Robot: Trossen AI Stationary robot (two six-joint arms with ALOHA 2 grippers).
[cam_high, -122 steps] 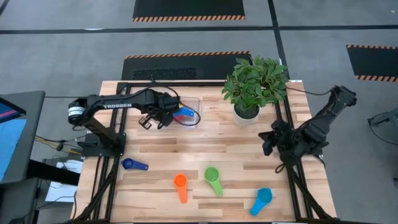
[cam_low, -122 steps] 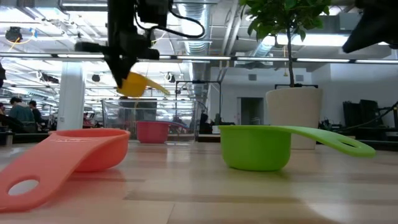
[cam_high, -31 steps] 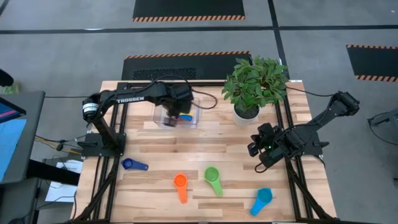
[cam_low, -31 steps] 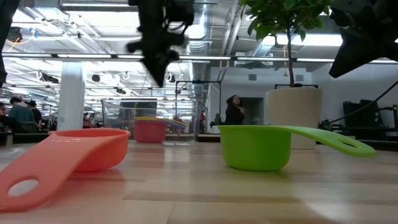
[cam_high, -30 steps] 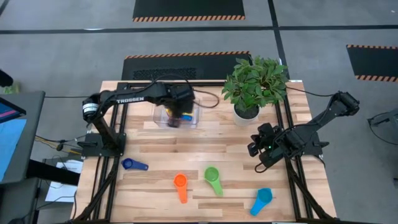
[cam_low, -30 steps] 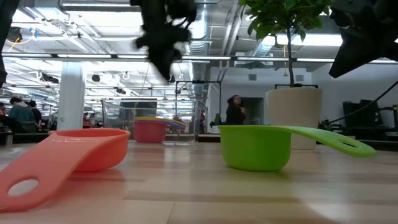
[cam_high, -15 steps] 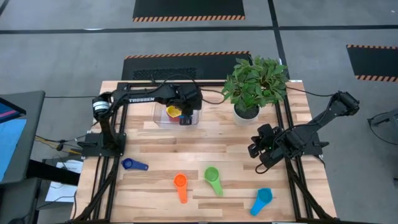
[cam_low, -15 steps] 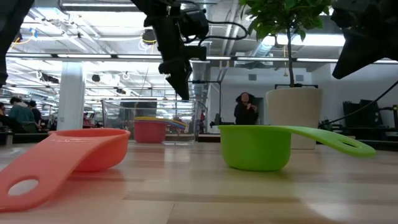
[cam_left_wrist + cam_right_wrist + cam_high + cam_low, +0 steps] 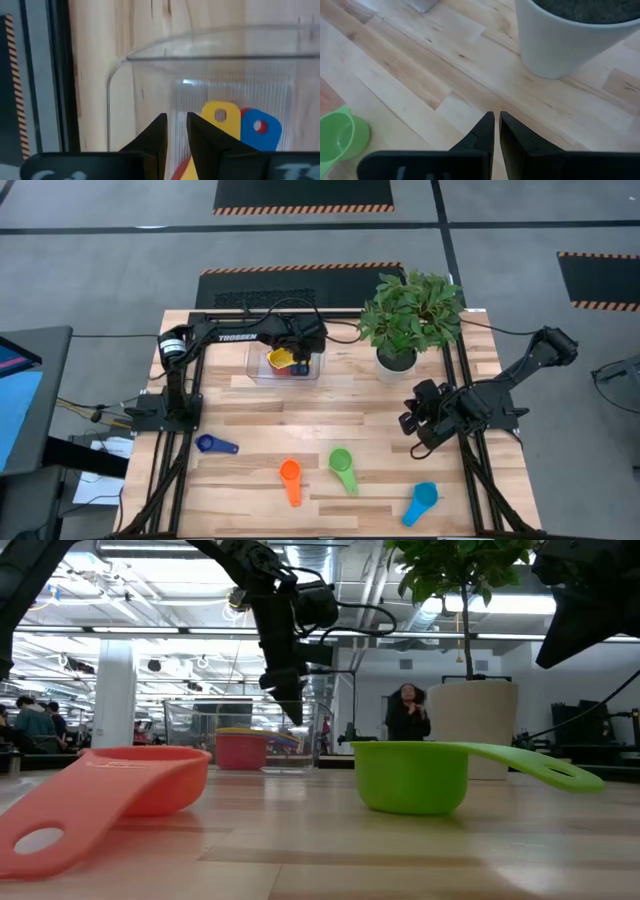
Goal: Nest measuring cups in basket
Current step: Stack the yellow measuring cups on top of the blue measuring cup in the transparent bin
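Observation:
The clear basket (image 9: 256, 366) stands at the table's far side. In it lie the red cup (image 9: 243, 751), the yellow cup (image 9: 279, 360) on top of it, and a blue cup whose handle (image 9: 260, 127) shows beside the yellow handle (image 9: 220, 117). My left gripper (image 9: 176, 120) hangs part open over the basket's right part (image 9: 290, 705) and touches nothing. On the near half of the table lie the dark blue cup (image 9: 213, 445), the orange cup (image 9: 290, 478), the green cup (image 9: 342, 467) and the light blue cup (image 9: 421, 502). My right gripper (image 9: 408, 423) waits slightly open above the wood (image 9: 496, 120).
A white pot (image 9: 396, 363) with a green plant stands right of the basket, between the two arms. The orange cup (image 9: 110, 790) and the light blue cup (image 9: 420, 775) sit closest to the table's near edge. A person stands in the room far behind the table.
My left gripper has moved from above the basket's left end toward the table's right, over the basket's right end, and the arm has swung along the far edge. The yellow cup now shows uncovered in the basket. The right arm has sunk a little.

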